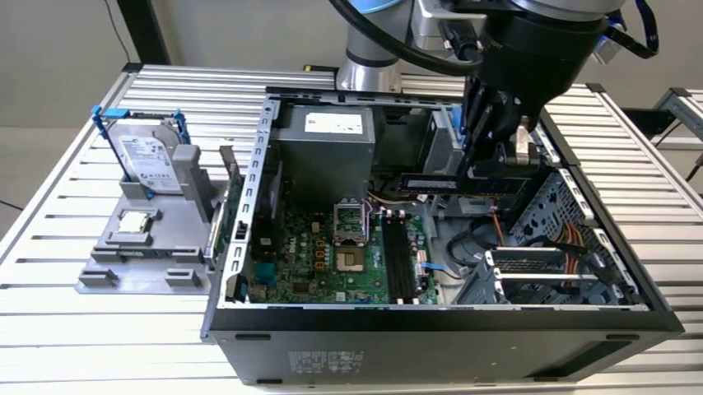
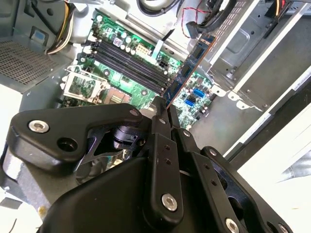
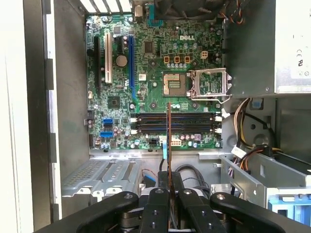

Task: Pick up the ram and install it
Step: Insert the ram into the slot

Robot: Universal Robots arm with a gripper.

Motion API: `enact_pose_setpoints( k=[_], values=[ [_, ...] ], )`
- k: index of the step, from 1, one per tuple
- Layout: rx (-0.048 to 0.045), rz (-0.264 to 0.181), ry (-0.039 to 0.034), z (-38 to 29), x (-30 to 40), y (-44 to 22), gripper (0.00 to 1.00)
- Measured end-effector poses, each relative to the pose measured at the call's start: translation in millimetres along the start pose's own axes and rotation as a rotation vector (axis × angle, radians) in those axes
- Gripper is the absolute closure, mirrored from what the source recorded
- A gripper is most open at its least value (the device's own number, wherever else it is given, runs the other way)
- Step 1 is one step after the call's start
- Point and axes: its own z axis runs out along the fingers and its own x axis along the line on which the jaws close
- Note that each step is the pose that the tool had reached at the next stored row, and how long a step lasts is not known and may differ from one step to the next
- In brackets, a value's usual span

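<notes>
Black robot hand (image 1: 495,169) clenched on the long, flat, blue ram (image 1: 445,182), ram held over the open black metal computer case (image 1: 439,321), in the exterior view at one o'clock from the long black slots (image 1: 401,257) on the green board (image 1: 318,255)

A table (image 1: 66,346) of ribbed silver metal slats spreads out beneath the claw (image 1: 500,169) on every side, under bright, even light. Behind the claw rises a plain pale grey wall (image 1: 242,33), with a dark upright post (image 1: 145,33) and a thin black cable (image 1: 111,25) well off from the claw at the exterior view's left. Well apart from the claw at the exterior view's right shows the corner of a second slatted table (image 1: 683,111), and pale floor (image 1: 33,160) lies past the first table's edge at the exterior view's left.
</notes>
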Motion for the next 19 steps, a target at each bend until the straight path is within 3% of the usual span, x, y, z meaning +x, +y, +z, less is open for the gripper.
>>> enact_pose_setpoints(
  k=[19],
  values=[
    [0.0, 0.0, 0.0, 0.0, -6.7, 2.6, 1.0]
  ],
)
